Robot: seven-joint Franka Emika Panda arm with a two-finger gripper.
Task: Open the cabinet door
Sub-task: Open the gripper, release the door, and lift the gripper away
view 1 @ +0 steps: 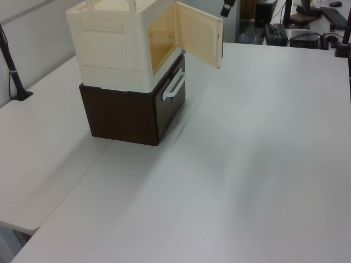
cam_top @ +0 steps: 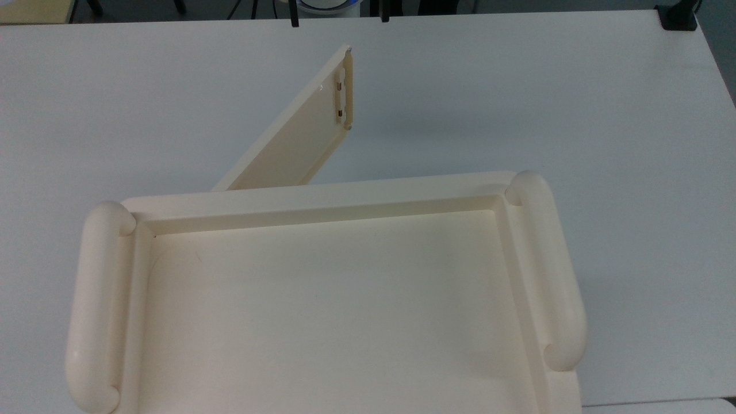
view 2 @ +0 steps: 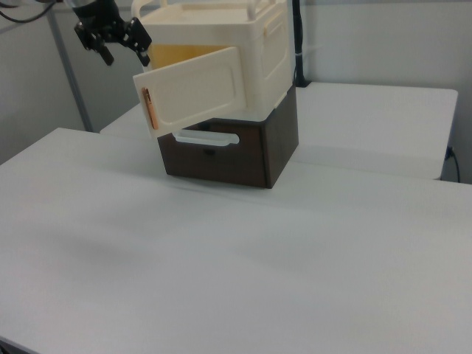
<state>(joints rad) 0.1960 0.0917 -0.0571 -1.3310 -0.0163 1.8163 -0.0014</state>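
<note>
The Franka arm's black two-finger gripper (view 2: 118, 43) hangs high in the upper left corner of the right view, well above the table, its linkages splayed and its two fingers spread wide apart with nothing between them. The fingertips (view 2: 108, 57) point downward and slightly toward the right view's right. In the top view, two thin dark fingers (cam_top: 294, 22) poke in at the upper edge, well apart from each other, with the white base of the arm (cam_top: 322, 6) just between and behind them. In the left view, a dark part of the gripper (view 1: 227, 7) angles down from the top edge.
</note>
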